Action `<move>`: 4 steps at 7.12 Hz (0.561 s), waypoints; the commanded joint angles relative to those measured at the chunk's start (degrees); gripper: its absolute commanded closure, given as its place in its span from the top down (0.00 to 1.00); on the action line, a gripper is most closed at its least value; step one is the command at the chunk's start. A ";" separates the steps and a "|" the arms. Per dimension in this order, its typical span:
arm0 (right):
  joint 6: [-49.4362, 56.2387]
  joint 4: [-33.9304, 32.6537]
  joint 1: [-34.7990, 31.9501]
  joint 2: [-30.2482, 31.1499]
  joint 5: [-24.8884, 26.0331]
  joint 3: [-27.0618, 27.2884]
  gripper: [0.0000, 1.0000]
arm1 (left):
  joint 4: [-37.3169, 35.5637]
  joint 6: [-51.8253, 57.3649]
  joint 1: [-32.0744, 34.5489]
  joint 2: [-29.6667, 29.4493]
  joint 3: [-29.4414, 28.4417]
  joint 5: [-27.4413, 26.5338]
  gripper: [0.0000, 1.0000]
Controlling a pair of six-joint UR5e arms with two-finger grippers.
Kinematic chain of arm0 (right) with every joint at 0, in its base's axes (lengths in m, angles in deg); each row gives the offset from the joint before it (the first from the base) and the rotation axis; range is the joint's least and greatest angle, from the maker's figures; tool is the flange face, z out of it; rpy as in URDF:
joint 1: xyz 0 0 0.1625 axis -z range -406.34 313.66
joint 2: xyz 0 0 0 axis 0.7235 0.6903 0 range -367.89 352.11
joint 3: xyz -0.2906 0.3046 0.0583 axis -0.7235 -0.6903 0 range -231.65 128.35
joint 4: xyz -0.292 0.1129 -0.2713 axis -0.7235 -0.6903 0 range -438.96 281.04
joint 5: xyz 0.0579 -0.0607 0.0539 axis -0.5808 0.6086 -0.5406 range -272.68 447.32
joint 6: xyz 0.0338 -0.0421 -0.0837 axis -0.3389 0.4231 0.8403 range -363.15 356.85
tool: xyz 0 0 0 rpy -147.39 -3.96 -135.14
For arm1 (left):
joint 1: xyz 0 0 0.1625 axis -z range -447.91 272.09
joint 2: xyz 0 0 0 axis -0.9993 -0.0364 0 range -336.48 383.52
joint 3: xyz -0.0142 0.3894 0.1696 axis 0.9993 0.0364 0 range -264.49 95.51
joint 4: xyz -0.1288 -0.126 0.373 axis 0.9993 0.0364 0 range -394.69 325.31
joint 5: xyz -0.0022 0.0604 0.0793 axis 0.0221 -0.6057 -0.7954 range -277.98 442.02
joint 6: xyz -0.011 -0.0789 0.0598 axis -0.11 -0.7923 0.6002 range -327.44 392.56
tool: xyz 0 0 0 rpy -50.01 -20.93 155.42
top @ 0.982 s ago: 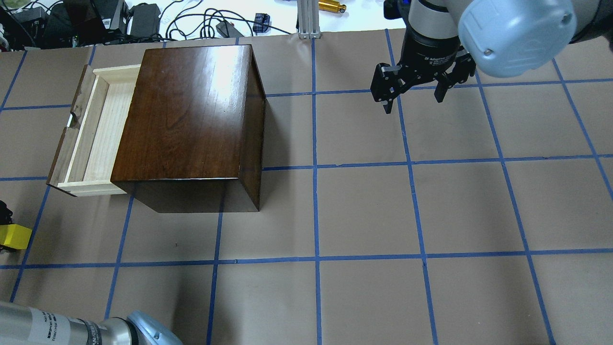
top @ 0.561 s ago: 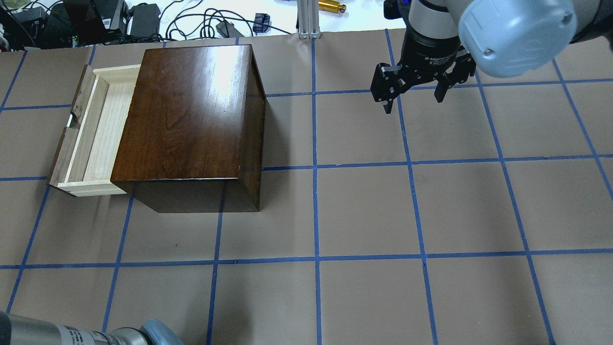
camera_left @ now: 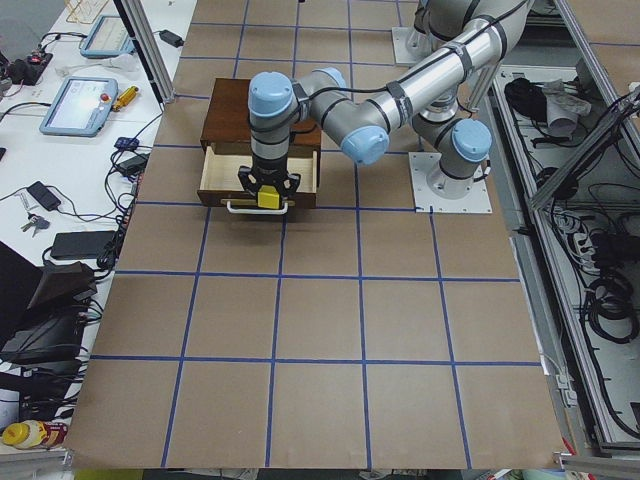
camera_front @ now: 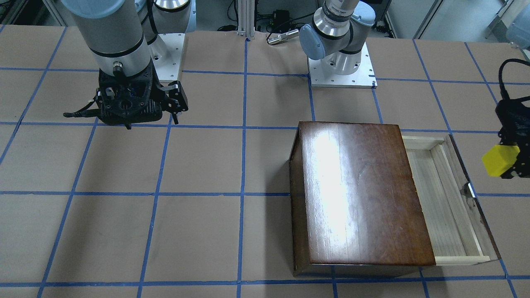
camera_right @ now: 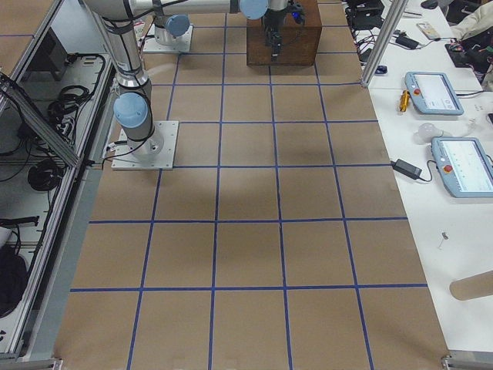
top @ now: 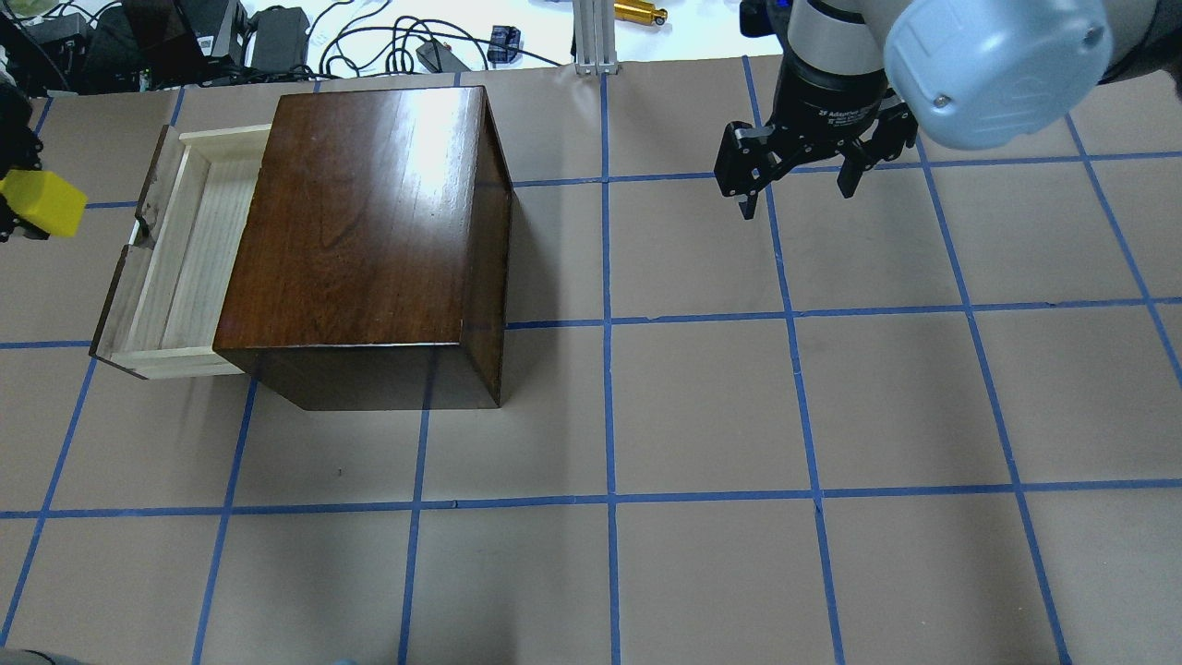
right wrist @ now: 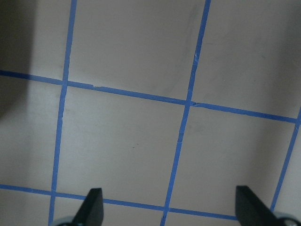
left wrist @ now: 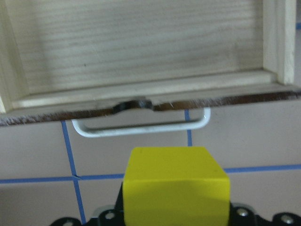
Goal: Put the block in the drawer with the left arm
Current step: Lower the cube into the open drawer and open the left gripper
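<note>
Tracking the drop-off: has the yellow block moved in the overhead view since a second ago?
Yes. The block went up the view's left edge, from below the drawer to beside its front panel.

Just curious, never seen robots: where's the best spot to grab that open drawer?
Grip the white wire handle on the drawer front, coming from the side away from the cabinet: it is a thin loop standing off the panel.
</note>
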 commanded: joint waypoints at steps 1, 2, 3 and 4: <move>0.02 0.00 0.00 0.00 0.04 0.00 1.00 | -0.36 -9.92 6.52 -1.85 0.56 0.92 0.00; -0.07 0.00 0.00 0.00 0.04 0.00 1.00 | -0.54 -9.96 6.53 -4.64 0.57 3.01 0.00; 0.02 0.00 0.00 0.00 0.04 0.00 1.00 | -0.54 -10.57 6.62 -6.85 0.57 2.95 0.00; -0.07 0.00 0.00 0.00 0.04 0.00 1.00 | -0.63 -10.40 6.71 -8.26 0.74 2.95 0.00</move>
